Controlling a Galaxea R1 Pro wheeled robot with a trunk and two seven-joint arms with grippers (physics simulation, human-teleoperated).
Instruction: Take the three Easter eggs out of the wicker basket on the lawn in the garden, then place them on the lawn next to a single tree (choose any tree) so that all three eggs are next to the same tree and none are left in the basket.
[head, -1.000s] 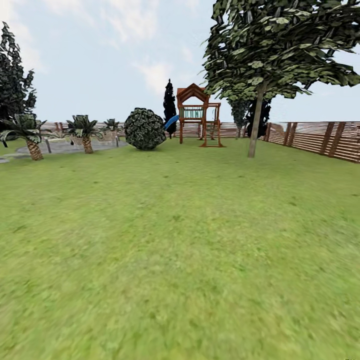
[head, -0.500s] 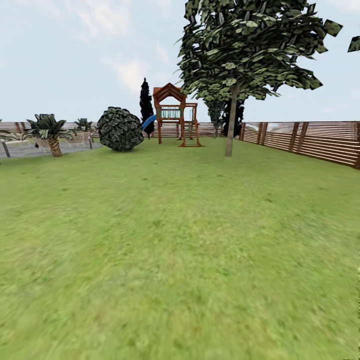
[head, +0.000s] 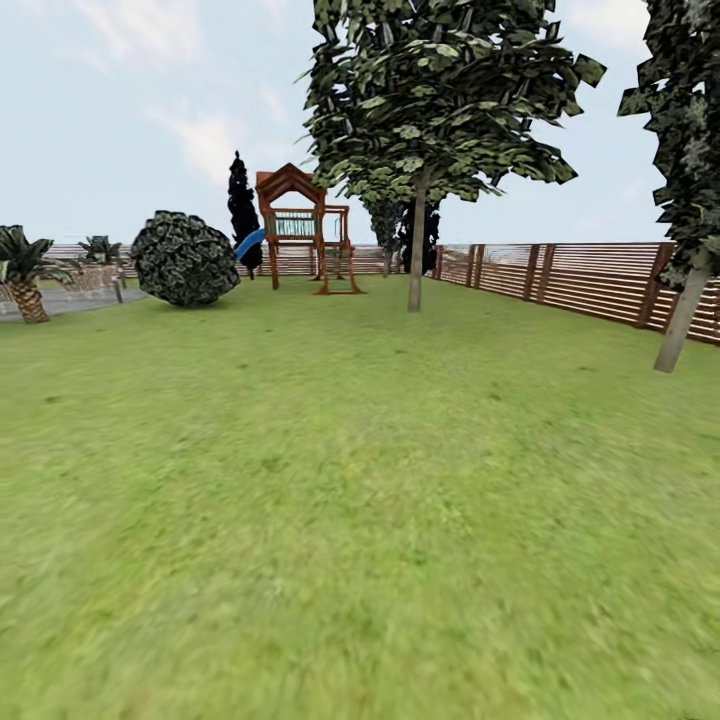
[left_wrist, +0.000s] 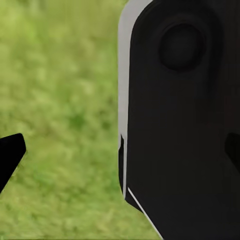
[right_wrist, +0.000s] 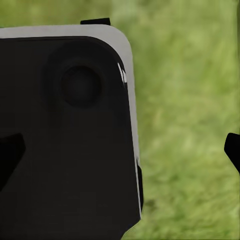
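Observation:
The lawn spreads wide and green in the head view. A tree with a thin pale trunk and dark green leaf clumps stands far ahead, near the fence. A second pale-trunked tree leans at the right edge. The Easter eggs and the wicker basket are out of view. In the left wrist view my left gripper is open, its black fingertips far apart over grass. My right gripper is open too, with nothing between its fingertips.
A brown slatted fence runs along the right and back. A wooden play tower, a round bush, a near-black tree and a short palm by grey paving stand far off. A black robot part fills half of each wrist view.
The head camera has turned to the right, so the whole scene has slid left. The second tree has come into view at the right edge.

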